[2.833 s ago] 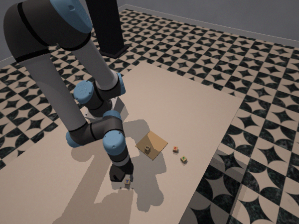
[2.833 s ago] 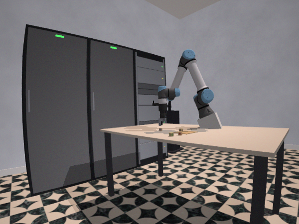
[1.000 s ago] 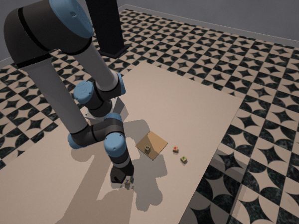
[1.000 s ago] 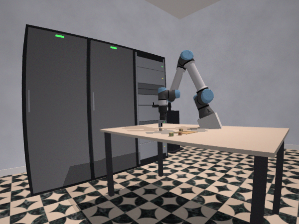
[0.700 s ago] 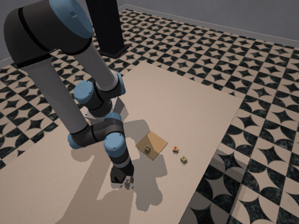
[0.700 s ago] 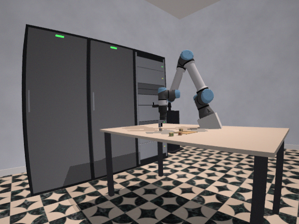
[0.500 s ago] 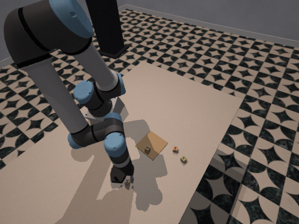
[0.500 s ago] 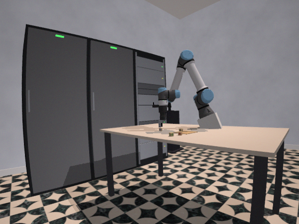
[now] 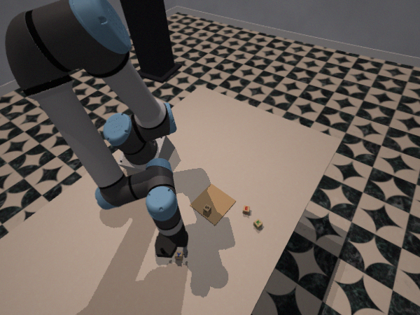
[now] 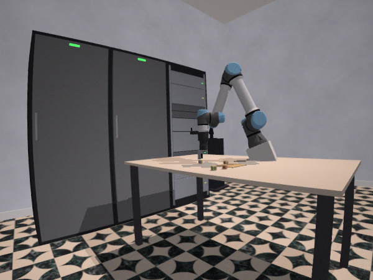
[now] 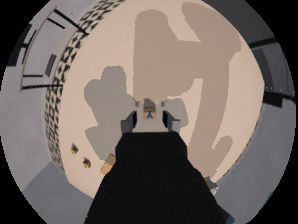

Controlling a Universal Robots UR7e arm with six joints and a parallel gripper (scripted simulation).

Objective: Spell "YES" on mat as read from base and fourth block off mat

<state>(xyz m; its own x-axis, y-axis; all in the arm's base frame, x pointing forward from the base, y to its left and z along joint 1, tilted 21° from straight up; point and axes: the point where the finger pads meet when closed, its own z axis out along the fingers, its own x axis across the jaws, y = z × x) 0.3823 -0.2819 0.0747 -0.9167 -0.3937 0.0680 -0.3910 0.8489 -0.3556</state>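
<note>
So I'm driving this from afar: pale desk point(image 9: 273, 140) point(image 10: 295, 174) point(image 11: 80, 120), black-and-cream patterned floor point(image 9: 367, 147) point(image 10: 233, 236) point(image 11: 50, 112), grey walls, tall dark cabinets point(image 10: 71, 124) behind. The tan square mat point(image 9: 220, 201) point(image 10: 237, 165) point(image 11: 106, 169) lies flat, sitting like a diamond in my top view, with the small wooden S cube point(image 9: 207, 209) point(image 10: 225, 162) on it, in shadow. Off it are a wooden cube with a red E point(image 9: 246, 210) point(image 10: 224, 167) point(image 11: 87, 163), a green-lettered wooden cube point(image 9: 258, 224) point(image 10: 213, 168) point(image 11: 74, 149), and the blue-Y wooden cube point(image 9: 179, 255) point(image 10: 200, 162) point(image 11: 149, 115). Being cubes, no long axis; the blue Y's stem points toward the top of my wrist view. My two-fingered claw point(image 9: 178, 262) point(image 10: 200, 156) point(image 11: 149, 116) is spread wide over that one, fingers either side.
</note>
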